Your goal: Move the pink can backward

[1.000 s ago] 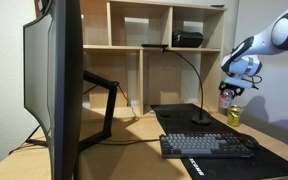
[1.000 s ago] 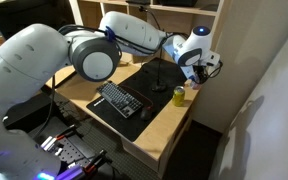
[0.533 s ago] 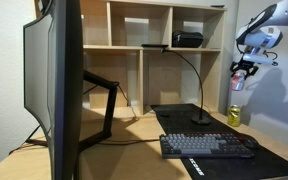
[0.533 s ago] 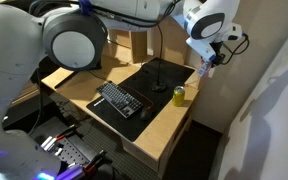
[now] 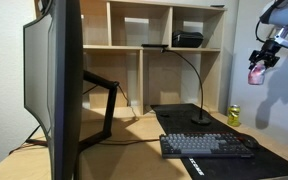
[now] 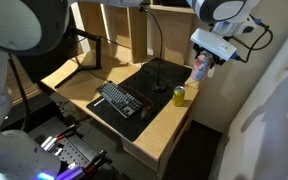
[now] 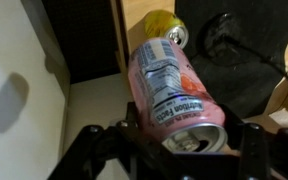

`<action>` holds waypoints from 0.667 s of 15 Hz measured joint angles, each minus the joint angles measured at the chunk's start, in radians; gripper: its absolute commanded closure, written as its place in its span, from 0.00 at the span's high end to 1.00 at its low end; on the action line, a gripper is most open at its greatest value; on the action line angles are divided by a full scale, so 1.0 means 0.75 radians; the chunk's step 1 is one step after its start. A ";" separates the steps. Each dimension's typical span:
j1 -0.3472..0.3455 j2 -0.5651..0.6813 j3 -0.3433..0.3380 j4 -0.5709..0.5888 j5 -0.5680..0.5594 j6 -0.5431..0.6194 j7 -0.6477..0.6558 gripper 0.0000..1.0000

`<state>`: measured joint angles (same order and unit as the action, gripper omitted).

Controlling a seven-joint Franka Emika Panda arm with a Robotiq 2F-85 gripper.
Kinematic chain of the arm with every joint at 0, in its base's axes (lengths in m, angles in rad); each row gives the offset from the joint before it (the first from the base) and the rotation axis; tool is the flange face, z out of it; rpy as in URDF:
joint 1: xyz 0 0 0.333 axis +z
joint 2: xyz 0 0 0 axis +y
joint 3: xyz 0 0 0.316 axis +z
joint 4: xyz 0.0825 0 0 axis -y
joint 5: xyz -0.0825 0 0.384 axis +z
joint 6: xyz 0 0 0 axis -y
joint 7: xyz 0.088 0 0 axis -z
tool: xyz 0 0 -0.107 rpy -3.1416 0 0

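We are gripping the small pink-red cylindrical drink can (image 7: 174, 95) in our pincer (image 7: 182, 133), which is clenched on its sides, with the silvery top facing the wrist camera. We are holding it in the air, well above the wooden counter (image 6: 74, 75). In an exterior view, the yellow-green can (image 5: 233, 115) is standing on the counter at seven o'clock from it. A black box (image 5: 187, 39) is sitting in an upper shelf cubby (image 5: 199, 28).
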<state>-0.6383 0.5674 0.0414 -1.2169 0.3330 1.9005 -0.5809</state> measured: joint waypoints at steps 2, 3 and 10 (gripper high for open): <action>-0.041 -0.082 -0.001 -0.125 0.002 -0.094 -0.143 0.53; -0.061 -0.120 -0.002 -0.189 0.002 -0.145 -0.209 0.53; -0.064 -0.257 -0.093 -0.518 0.026 -0.219 -0.446 0.78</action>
<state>-0.6862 0.3745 -0.0281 -1.6056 0.3527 1.7359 -0.9150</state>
